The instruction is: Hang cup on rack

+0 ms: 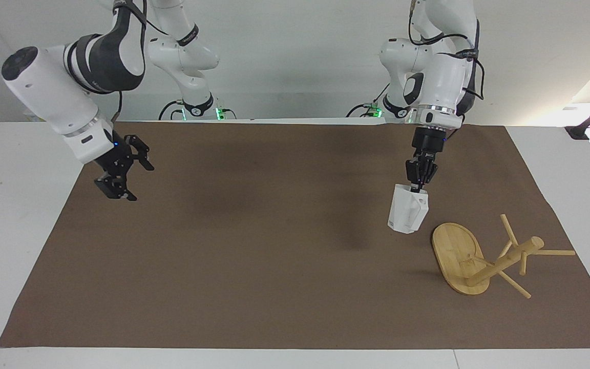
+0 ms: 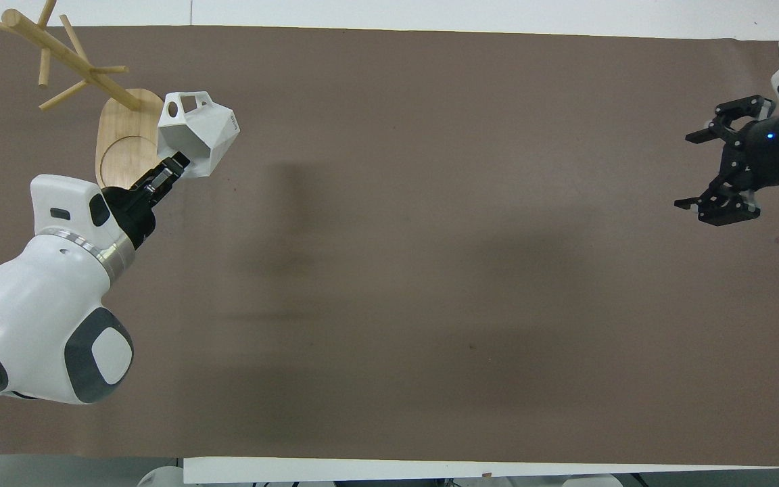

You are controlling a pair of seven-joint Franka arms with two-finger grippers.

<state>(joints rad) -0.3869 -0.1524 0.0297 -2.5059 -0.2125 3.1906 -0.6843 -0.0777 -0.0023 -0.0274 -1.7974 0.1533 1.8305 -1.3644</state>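
The left gripper (image 1: 419, 187) has its fingers pinched tight on the rim of the cup (image 1: 407, 215), which hangs just below them, up in the air beside the rack (image 1: 484, 259). The cup looks light, stiff and a bit smooth, so a rim pinch seems enough, but it could swing. Its handle hole should slip over a thin peg. The pegs poke out every way, so there is little room there. The right gripper (image 1: 121, 174) moves away with fingers wide apart over the brown mat (image 1: 254, 266), which has lots of open space.
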